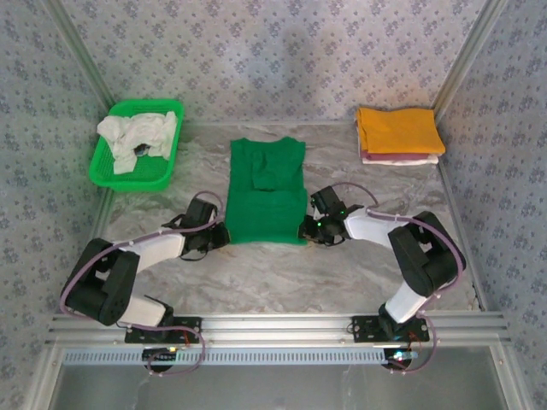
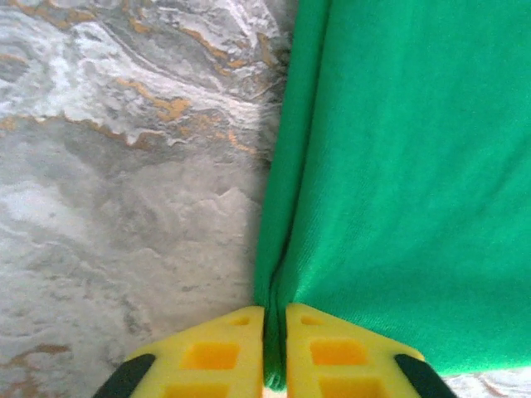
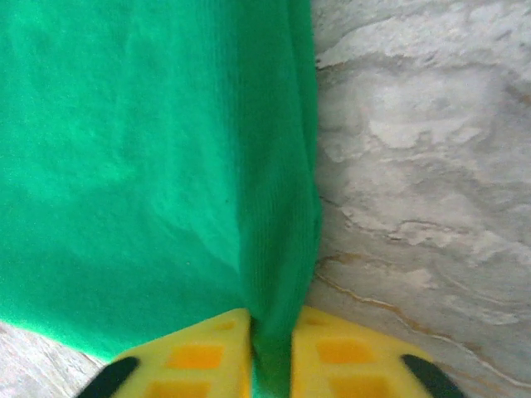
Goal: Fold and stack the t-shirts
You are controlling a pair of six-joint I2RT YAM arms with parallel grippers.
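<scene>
Centrally on the marbled worktop lies the green t-shirt, spread flat with its neck toward the far wall and its sleeves folded inward, so that it makes a long upright rectangle. A darker flap of its own cloth lies across the upper half. The left gripper sits at the shirt's near-left corner and the right gripper at its near-right corner, both low on the worktop and pointing in toward the cloth.

From the left wrist, the yellow fingers are drawn nearly together, with the shirt's folded left edge pinched in the narrow slit between them; the rest of the cloth runs away to the right, bare worktop to the left. From the right wrist, the yellow fingers are clamped on a thicker ridge of the shirt's right edge, the green cloth spreading off to the left.

At the far left stands a green mesh basket holding crumpled whitish t-shirts. At the far right an orange-yellow t-shirt lies folded on top of paler folded shirts, well apart from both grippers.
</scene>
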